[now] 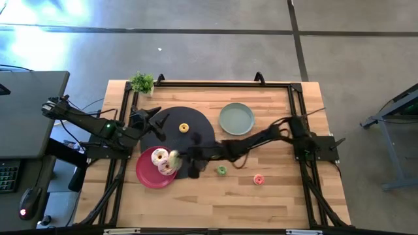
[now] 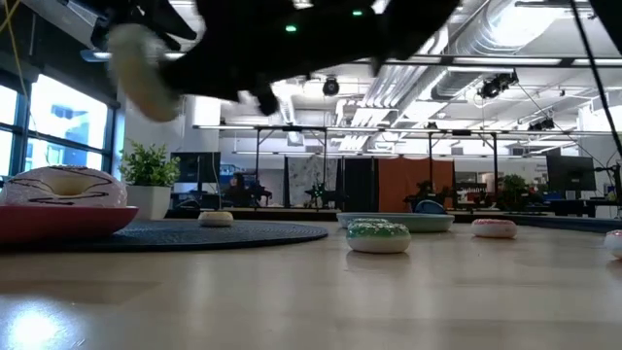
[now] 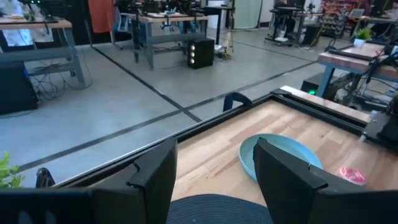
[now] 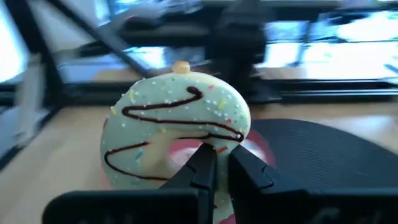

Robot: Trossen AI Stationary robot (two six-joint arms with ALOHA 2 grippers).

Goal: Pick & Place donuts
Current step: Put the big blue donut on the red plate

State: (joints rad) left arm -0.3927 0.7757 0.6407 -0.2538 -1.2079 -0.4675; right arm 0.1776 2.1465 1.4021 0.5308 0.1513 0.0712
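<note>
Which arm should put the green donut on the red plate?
The right arm. Its gripper already holds the green donut just above the red plate. The left gripper is open and empty over the black mat.

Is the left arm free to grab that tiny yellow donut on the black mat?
Probably yes: the left gripper is open, and the yellow donut lies uncovered beside it on the black mat.

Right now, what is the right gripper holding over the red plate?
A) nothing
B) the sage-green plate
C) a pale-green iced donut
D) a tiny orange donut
C: the right gripper is shut on the pale-green donut, whose chocolate drizzle and sprinkles fill the right wrist view, with the red plate just beneath it.
</note>
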